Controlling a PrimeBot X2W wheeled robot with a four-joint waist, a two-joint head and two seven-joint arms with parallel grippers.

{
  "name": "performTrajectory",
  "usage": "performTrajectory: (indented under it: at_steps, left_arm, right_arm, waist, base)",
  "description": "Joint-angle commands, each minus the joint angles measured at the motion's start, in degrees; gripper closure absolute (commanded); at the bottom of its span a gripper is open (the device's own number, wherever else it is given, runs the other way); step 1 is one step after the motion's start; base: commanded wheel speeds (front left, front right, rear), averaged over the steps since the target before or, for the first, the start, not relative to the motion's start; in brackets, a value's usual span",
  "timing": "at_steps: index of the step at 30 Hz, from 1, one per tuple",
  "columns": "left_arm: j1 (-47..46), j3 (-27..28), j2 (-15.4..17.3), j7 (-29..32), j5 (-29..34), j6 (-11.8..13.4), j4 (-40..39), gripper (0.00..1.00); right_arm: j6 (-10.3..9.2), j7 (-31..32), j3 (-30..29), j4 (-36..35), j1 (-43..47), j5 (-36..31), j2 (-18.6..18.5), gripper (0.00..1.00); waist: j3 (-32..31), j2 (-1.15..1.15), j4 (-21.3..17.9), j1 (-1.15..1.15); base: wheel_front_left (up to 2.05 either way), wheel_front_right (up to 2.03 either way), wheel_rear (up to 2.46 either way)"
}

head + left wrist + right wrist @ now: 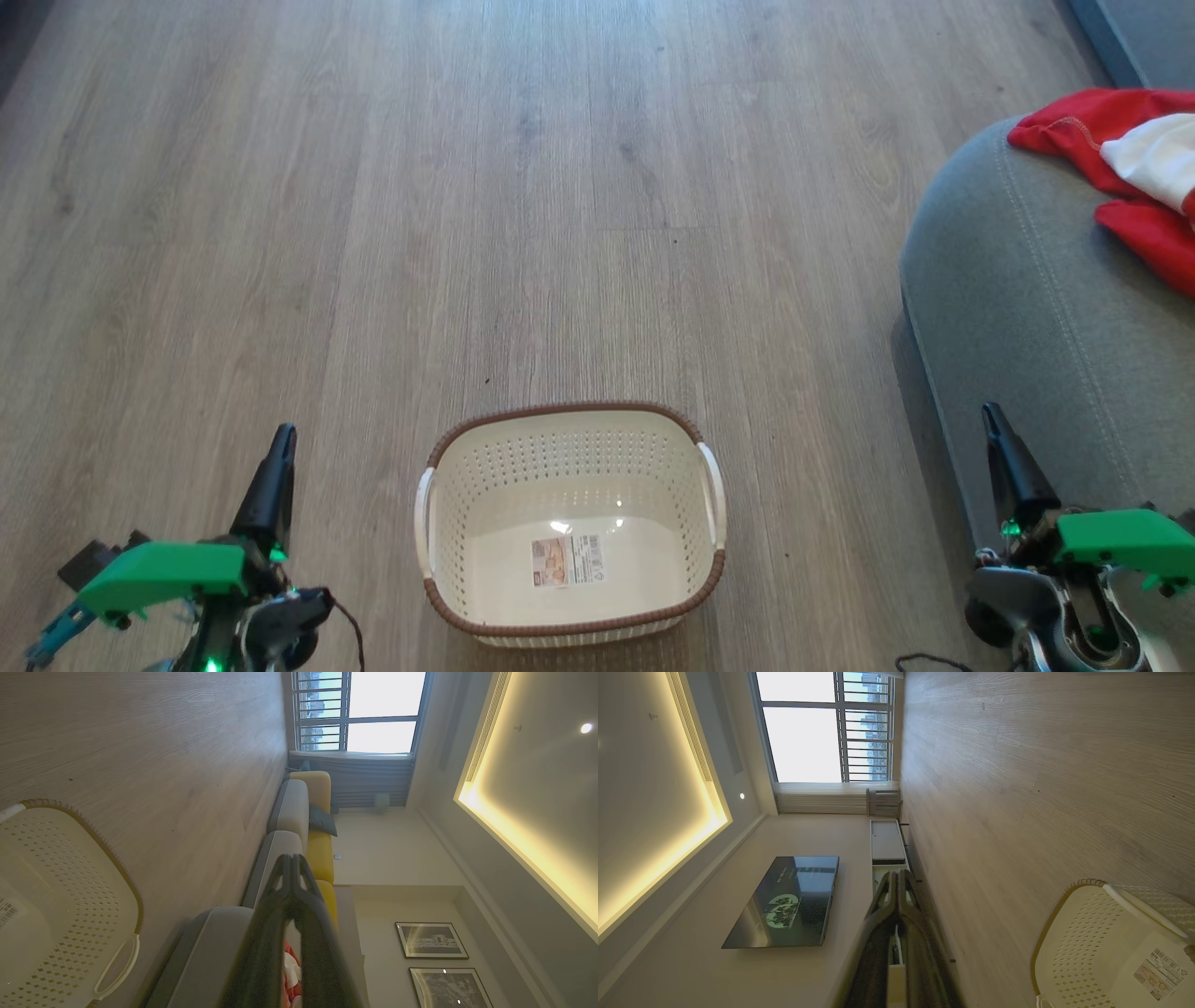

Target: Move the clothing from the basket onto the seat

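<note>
Claws rest low either side of the basket (569, 459): left claw (281, 441) and right claw (992, 418) both closed, empty.

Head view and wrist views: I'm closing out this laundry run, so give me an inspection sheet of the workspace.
Surface: wood-look floor, with the basket standing on it.
Job's things: basket upright, no clothing inside, label sticker showing on its bottom; red and white clothing lying on the grey seat.
Clutter: nothing seen.
Grippers: left gripper and right gripper both shut, holding nothing, one on either side of the basket.
Cables: thin dark cable looping by the left gripper's wrist; another near the right one's base.
Surroundings: window, television, framed pictures, yellow-backed sofa.
</note>
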Motion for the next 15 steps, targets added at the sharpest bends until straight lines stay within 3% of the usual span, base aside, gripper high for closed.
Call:
performTrajectory:
  at_steps: [1, 15]
  left_arm:
    - [-2.7, 2.0, 0.5, 0.4, -0.4, -0.5, -1.9, 1.0]
    - [-2.7, 2.0, 0.5, 0.4, -0.4, -0.5, -1.9, 1.0]
  right_arm:
    - [0.0, 0.2, 1.0, -2.2, -3.1, 0.3, -0.2, 1.0]
    - [0.0, 0.2, 1.0, -2.2, -3.1, 0.3, -0.2, 1.0]
  waist:
    - [0.0, 0.0, 0.0, 0.0]
    - [0.0, 0.0, 0.0, 0.0]
  base:
    - [0.0, 0.0, 0.0]
    - [0.0, 0.0, 0.0]
